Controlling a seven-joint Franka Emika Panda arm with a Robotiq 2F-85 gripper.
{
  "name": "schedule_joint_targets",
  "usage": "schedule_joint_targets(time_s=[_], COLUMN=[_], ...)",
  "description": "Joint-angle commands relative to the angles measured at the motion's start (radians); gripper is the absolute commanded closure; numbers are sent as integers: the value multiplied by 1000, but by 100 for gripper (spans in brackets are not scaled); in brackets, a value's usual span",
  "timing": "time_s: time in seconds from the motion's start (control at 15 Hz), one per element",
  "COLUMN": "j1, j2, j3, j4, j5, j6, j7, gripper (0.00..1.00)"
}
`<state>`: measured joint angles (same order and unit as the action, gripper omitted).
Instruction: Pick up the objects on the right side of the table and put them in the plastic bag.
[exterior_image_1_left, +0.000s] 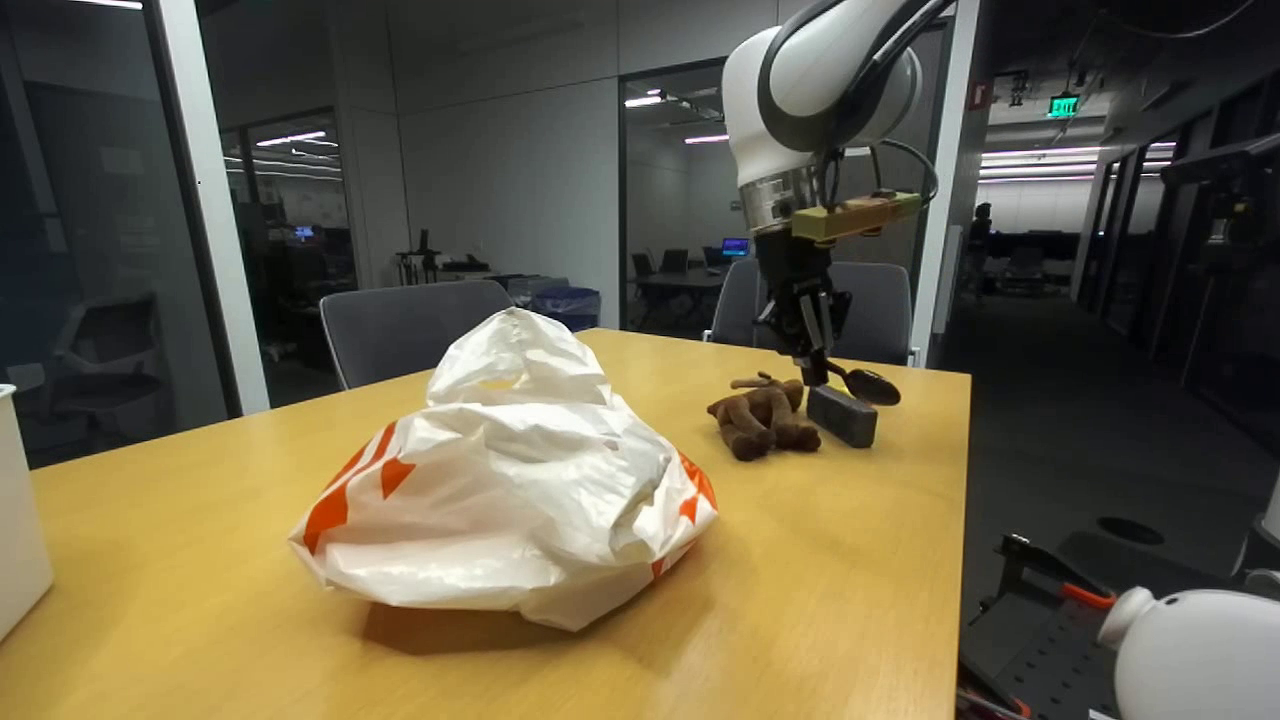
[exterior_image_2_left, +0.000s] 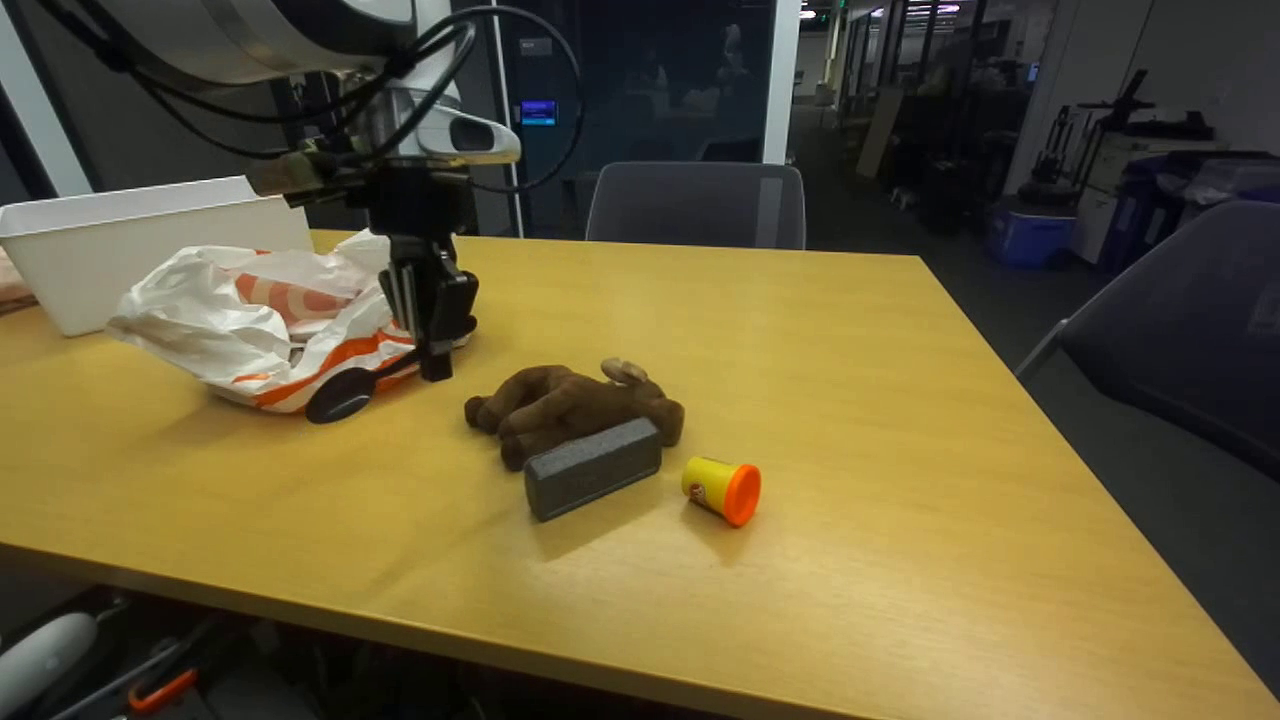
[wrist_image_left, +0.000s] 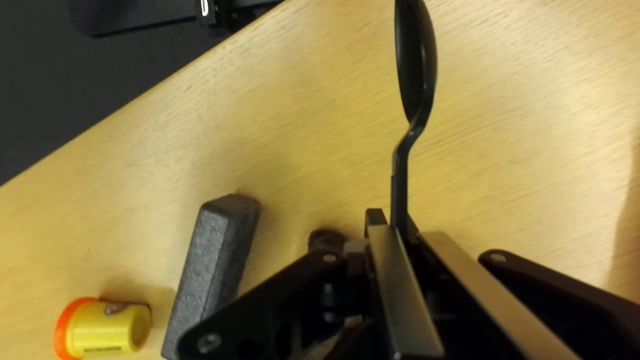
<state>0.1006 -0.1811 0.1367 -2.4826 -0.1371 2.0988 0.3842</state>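
Downturned hand (wrist_image_left: 394, 224) around black spoon (wrist_image_left: 418, 75)

- The arm (exterior_image_1_left: 820, 70) is bent, its lower end angled downward.
- The wrist (exterior_image_1_left: 780, 200) sits above the gripper (wrist_image_left: 395, 226), which points down.
- The fingers (wrist_image_left: 402, 290) are pinched nearly together, gripping.

In both exterior views there stands a white rectangular bin (exterior_image_2_left: 100, 260), at the left edge of the view. In an exterior view, two grey office chairs (exterior_image_1_left: 410, 325) are placed well apart from each other, and a green EXIT sign (exterior_image_1_left: 1063, 106) is lit above the dark corridor (exterior_image_1_left: 1080, 400). In an exterior view, a small screen (exterior_image_2_left: 538, 112) glows blue-violet, and a blue plastic bin (exterior_image_2_left: 1028, 237) stands near a pale cabinet (exterior_image_2_left: 1105, 170).
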Motion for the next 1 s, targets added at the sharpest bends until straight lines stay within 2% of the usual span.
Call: schedule_joint_targets(time_s=[0.0, 0.4, 0.73, 0.8, 0.93], j1=[22, 44, 57, 126, 165], j2=[23, 60, 93, 91, 105], j3=[21, 21, 8, 83, 114], j4=[37, 106, 129, 91, 105], j5=[-18, -36, 37, 86, 158], j6=[53, 32, 96, 128, 152], j7=[-130, -416, -707, -638, -696], gripper=[93, 92, 91, 92, 92])
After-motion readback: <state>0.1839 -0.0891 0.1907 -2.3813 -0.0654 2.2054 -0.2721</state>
